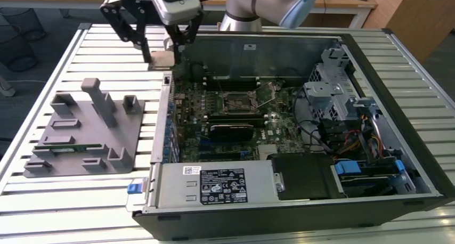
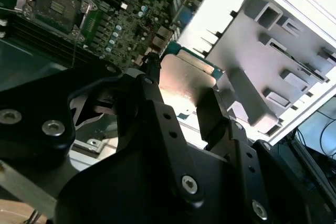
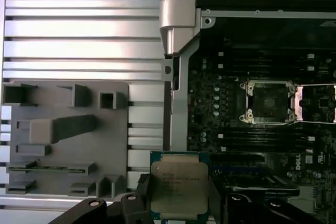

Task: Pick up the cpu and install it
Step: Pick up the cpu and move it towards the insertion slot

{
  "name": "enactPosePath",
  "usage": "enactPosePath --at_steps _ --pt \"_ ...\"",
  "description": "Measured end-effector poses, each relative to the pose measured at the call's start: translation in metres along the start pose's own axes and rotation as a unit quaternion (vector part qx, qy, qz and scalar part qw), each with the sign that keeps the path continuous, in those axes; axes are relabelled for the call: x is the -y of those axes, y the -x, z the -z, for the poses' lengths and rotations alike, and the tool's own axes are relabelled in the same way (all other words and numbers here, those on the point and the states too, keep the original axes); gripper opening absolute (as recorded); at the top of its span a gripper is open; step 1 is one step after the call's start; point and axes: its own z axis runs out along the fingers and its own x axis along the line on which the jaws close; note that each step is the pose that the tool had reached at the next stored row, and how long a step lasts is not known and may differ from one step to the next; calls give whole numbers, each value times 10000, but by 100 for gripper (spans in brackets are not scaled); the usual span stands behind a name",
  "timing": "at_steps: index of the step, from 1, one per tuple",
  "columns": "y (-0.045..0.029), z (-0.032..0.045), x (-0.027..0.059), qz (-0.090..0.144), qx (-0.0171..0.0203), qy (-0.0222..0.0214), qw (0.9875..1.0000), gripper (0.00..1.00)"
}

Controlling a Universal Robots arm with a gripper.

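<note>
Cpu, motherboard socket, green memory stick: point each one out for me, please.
cpu (image 3: 179, 188): first wrist view, middle of its silver metal top.
socket (image 3: 268, 100): first wrist view, dark centre inside its frame.
memory stick (image 3: 47, 169): first wrist view, middle of its long green edge.

Exterior view: we look from high up, slanting down over slatted table (image 1: 71, 209). We stand far back, so whole open computer case (image 1: 284, 218) and grey tray (image 1: 78, 136) fit in.

First wrist view: we look straight down from well above, with tray on one side and board socket (image 3: 268, 100) on other.

Second wrist view: we sit right behind gripper (image 2: 181, 100), very near and tilted, peeking past pinched cpu (image 2: 184, 77).

All three views share tray, socket and cpu.
</note>
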Motion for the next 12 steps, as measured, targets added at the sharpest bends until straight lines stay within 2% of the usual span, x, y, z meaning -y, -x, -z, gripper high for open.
enactPosePath --at_steps 6,12 --pt "273 -10 -30 0 0 0 10000 53" --pt "492 -35 -130 0 0 0 10000 53"
